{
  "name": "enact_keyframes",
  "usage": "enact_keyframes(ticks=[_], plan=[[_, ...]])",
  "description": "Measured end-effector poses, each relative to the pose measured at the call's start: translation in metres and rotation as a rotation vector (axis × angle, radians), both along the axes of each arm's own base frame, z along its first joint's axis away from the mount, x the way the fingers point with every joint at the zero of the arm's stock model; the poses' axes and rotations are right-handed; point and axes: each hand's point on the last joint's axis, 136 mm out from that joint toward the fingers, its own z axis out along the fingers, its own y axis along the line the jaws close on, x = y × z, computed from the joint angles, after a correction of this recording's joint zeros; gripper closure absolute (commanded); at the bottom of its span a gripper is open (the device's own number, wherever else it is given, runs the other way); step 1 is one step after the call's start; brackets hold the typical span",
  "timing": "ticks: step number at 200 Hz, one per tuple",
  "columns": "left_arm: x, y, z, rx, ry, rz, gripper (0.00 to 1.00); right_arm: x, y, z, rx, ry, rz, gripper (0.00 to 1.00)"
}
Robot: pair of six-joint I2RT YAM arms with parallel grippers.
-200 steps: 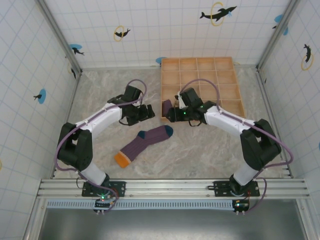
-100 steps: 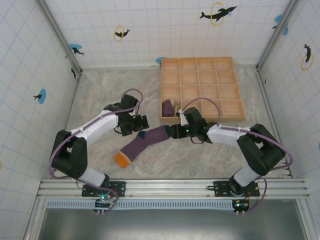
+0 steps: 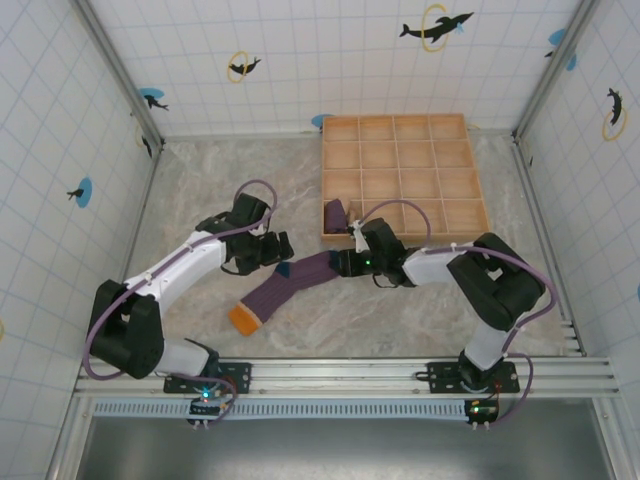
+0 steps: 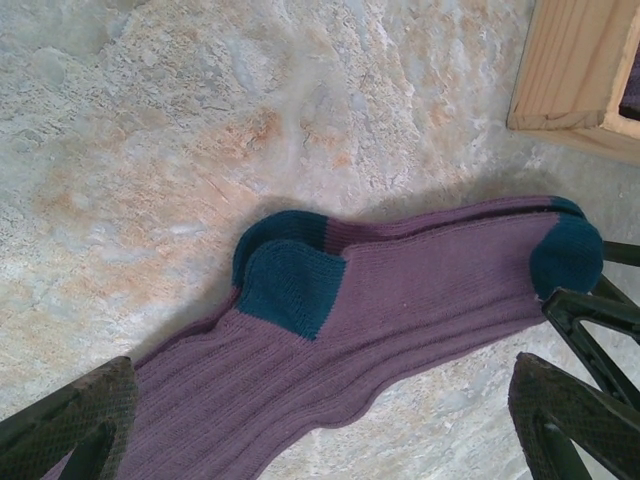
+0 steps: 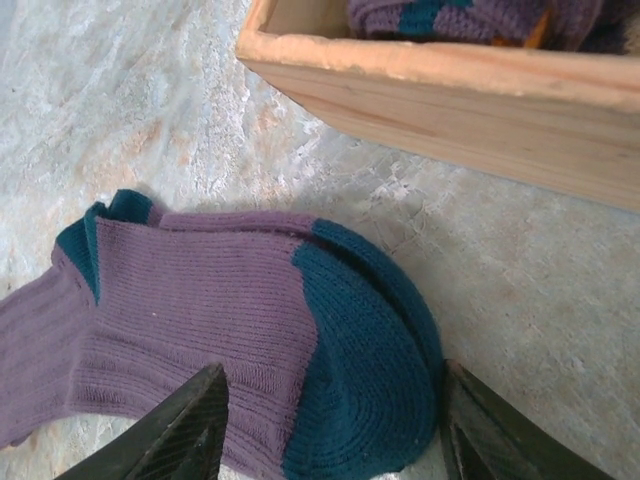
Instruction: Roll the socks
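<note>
Purple sock flat; right pincer apart astride toe, contact unclear; left pincer wide apart.

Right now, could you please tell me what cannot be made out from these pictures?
- The rolled sock: right wrist view, cut off by the top edge, with its lower part behind the wooden tray wall.
- The purple sock: left wrist view, its cuff end runs past the bottom edge.
- The right tool: right wrist view, fingers cut by the bottom edge; whether they touch the toe is unclear.
</note>
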Motion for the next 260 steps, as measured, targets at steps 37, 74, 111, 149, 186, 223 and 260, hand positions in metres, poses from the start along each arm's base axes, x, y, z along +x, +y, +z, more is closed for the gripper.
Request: enact_keyframes(ticks=[37,74,111,149,186,223,260], plan=[[0.001,-0.001,0.002,-0.004,-0.009,0.000,0.03,-0.003,0.007,-0.004,0.008,0.001,0.008,0.63],[0.002,-0.001,0.004,-0.008,-0.015,0.001,0.03,-0.003,0.003,-0.008,-0.016,0.006,-0.004,0.87],[0.001,-0.002,0.004,-0.016,-0.011,0.000,0.03,-0.007,-0.009,-0.009,-0.047,0.001,-0.018,0.96],[0.001,-0.007,0.006,-0.044,-0.011,-0.011,0.05,-0.014,-0.035,-0.003,-0.084,0.005,-0.037,0.97],[0.004,-0.016,0.007,-0.089,-0.026,-0.030,0.06,-0.018,-0.073,0.009,-0.107,0.005,-0.077,0.96],[0.004,-0.031,-0.013,-0.109,0.006,-0.069,0.06,-0.023,-0.124,0.006,-0.149,0.045,-0.174,0.95],[0.000,-0.055,-0.036,-0.123,0.041,-0.139,0.07,-0.028,-0.169,-0.008,-0.183,0.111,-0.293,0.93]])
